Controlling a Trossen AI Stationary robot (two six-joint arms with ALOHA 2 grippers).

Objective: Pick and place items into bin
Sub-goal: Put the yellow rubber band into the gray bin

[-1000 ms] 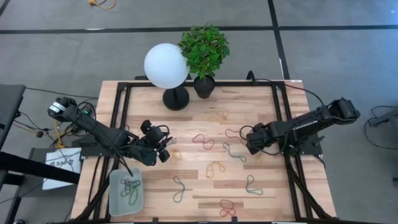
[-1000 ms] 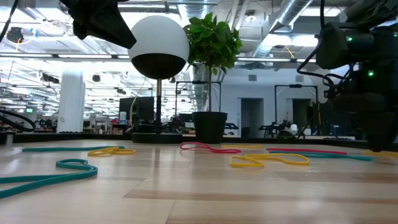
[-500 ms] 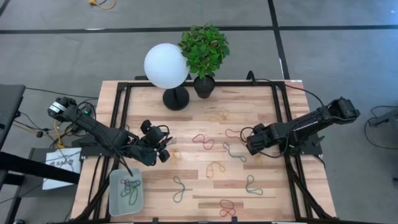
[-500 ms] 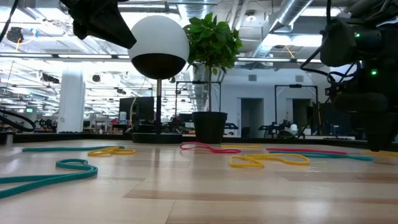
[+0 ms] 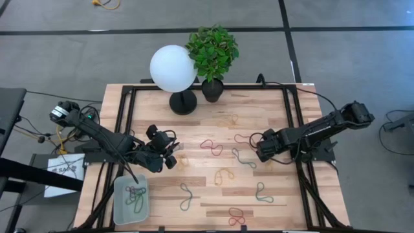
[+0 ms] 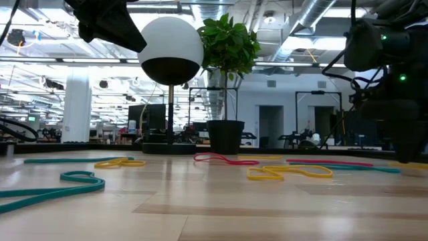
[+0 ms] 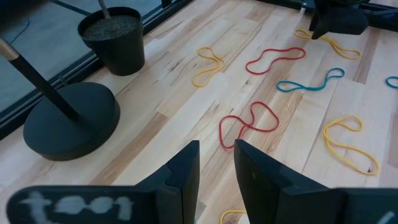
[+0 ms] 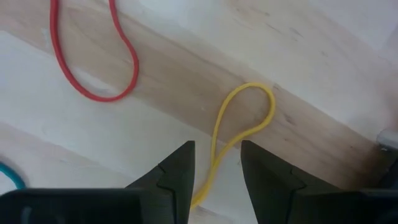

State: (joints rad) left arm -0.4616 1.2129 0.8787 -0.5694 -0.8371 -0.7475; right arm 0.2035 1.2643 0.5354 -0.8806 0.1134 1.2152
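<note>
Rubber-band loops in red, teal, yellow and green lie scattered flat over the wooden table [image 5: 213, 194]. The bin [image 5: 119, 194] sits at the near left corner with a few bands [image 5: 134, 195] in it. My left gripper [image 7: 216, 152] hovers above the table beyond the bin, open by a narrow gap and empty, with a red band [image 7: 249, 124] ahead of it. My right gripper [image 8: 214, 155] is low over the table's right half, open. Its fingers stand on either side of a yellow band [image 8: 245, 112]; whether they touch it I cannot tell.
A white globe lamp [image 5: 173, 68] on a black base and a potted plant [image 5: 212, 52] stand at the far edge. A black frame rail [image 5: 294, 123] runs along the sides. A red band [image 8: 93, 62] lies just past the right gripper.
In the low view my right arm has shifted slightly toward the table's right edge, then held still. No band has moved.
</note>
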